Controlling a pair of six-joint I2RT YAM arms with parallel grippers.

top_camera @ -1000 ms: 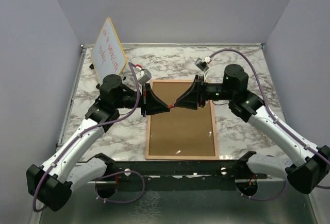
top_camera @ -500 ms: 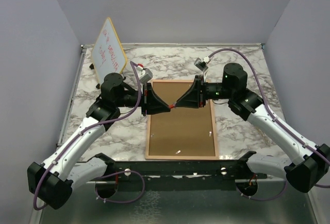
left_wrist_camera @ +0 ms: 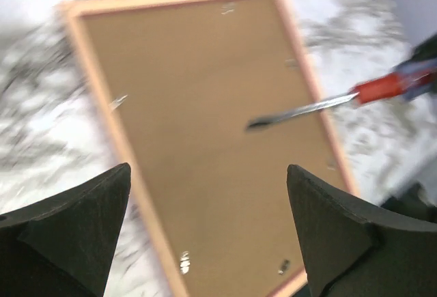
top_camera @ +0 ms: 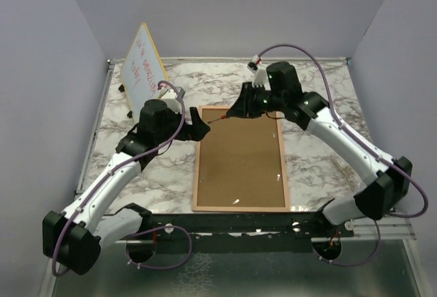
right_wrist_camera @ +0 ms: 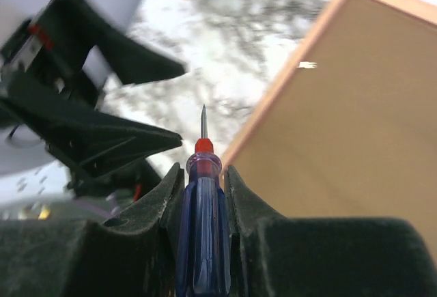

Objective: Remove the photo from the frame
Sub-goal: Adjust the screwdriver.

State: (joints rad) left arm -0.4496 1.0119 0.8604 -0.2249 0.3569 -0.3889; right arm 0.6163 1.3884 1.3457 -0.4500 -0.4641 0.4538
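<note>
On veined marble table (top_camera: 307, 174), rectangular frame (top_camera: 239, 164), apparently fibreboard-backed.

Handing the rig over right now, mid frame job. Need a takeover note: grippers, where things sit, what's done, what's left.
Grippers: the left gripper is open and empty, hovering over the frame's far-left corner. The right gripper is shut on the screwdriver, whose tip points toward the left gripper.
Things: the frame lies face down on the marble table, brown backing up, metal clips in place. The photo is not in view.
Done: nothing visibly removed.
Left: free the clips, lift the backing, take out the photo.
</note>
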